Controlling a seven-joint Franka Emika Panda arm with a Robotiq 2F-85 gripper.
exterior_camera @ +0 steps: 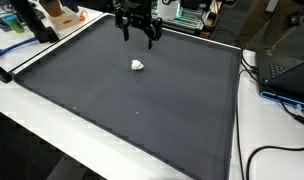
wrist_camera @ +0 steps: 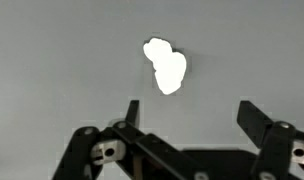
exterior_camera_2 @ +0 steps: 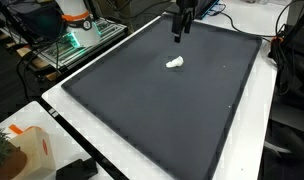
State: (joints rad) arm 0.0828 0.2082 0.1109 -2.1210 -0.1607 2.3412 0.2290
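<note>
Your gripper (exterior_camera: 138, 40) is spread wide and pinching nothing. It hangs over the far part of the black mat (exterior_camera: 132, 115), close to the mat's back edge, and clear of the surface in both exterior views. The nearest thing is the small white lump (exterior_camera: 138, 66), which lies flat on the mat, nearer the camera than the gripper and apart from it, with bare mat all round. In the wrist view the lump (wrist_camera: 166, 66) sits ahead of the fingertips (wrist_camera: 132, 108), left of centre between them but past their tips, not inside the gap. Its outline is irregular, with a smaller lobe at the far end and a broader one toward you. Its long axis runs away from the gripper, crossing the line between the two fingers near square-on, and the near end leans slightly toward the right of that view. In an exterior view the lump (exterior_camera_2: 175, 63) reads as a short streak lying mostly sideways in the frame, with its right end a touch higher. You can't call a front or back on it, as it's too small and blown out white for surface detail. The mat covers most of the white table (exterior_camera: 267, 120), and clutter and cables (exterior_camera: 282, 95) sit off the mat edges, well apart from the lump.
</note>
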